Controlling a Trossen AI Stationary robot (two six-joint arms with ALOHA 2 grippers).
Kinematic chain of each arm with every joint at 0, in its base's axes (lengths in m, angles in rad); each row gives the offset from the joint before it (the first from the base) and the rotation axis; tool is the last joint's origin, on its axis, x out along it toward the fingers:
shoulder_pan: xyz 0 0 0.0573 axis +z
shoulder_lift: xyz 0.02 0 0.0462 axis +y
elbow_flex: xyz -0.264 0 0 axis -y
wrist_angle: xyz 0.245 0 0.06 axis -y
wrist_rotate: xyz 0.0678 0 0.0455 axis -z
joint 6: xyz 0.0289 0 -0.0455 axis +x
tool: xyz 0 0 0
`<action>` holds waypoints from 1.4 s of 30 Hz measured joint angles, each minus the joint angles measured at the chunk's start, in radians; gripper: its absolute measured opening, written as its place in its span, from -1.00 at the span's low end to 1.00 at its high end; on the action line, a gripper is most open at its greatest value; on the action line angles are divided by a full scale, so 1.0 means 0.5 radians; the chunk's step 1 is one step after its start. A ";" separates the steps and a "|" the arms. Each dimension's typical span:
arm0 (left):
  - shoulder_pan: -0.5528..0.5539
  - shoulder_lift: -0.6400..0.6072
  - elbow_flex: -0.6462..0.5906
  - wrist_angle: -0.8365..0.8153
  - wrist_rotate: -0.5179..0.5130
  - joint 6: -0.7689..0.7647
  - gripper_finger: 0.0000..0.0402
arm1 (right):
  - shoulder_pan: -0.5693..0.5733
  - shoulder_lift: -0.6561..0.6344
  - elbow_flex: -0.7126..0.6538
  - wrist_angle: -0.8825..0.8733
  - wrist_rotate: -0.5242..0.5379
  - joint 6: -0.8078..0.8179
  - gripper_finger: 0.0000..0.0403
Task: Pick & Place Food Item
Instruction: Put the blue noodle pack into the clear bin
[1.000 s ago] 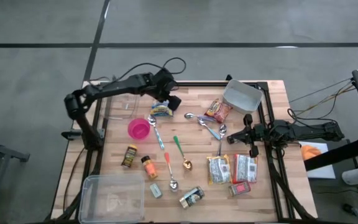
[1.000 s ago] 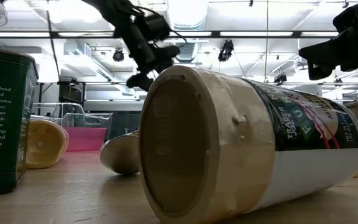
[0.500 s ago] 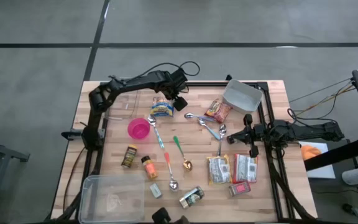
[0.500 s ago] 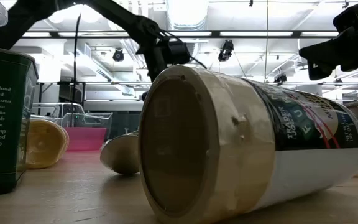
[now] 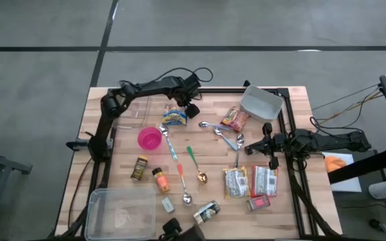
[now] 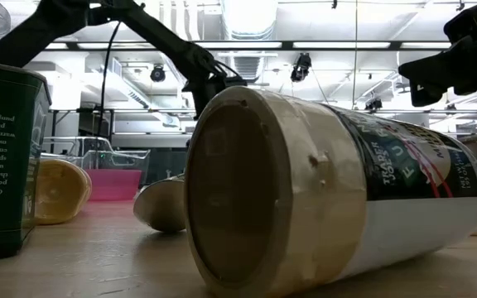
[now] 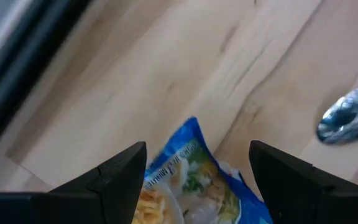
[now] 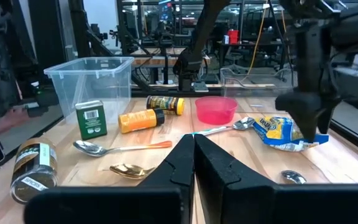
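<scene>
Wooden planks of the table carry a scatter of things under your two arms: a pink bowl, several spoons, small jars, a clear bin at the near left corner and a grey tub at the far right. Your task item, the blue and yellow noodle packet, lies flat on the wood toward the far left, just beyond the pink bowl. Your left end effector hangs directly over the packet's far edge with its fingers spread apart and nothing between them; in the left wrist view the packet sits framed between the two fingers, one blue corner poking out past them, and you cannot tell from here whether they touch it. Your right end effector waits at the table's right edge, beside the silver snack packets, clenched tight on nothing and well apart from the noodles.
</scene>
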 joint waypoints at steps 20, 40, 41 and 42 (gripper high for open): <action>0.005 0.046 -0.041 -0.011 0.026 -0.049 -0.15 | 0.000 0.000 0.000 0.000 0.000 0.000 -0.95; -0.005 0.044 -0.041 -0.026 0.133 -0.119 -0.99 | 0.000 0.000 0.000 0.000 0.000 0.000 -0.95; -0.004 0.043 -0.041 -0.028 0.146 -0.118 -0.99 | 0.000 -0.001 0.000 0.000 0.000 -0.001 -0.95; -0.004 0.039 -0.039 -0.027 0.159 -0.117 -1.00 | 0.000 0.000 0.000 0.001 0.000 0.000 -0.95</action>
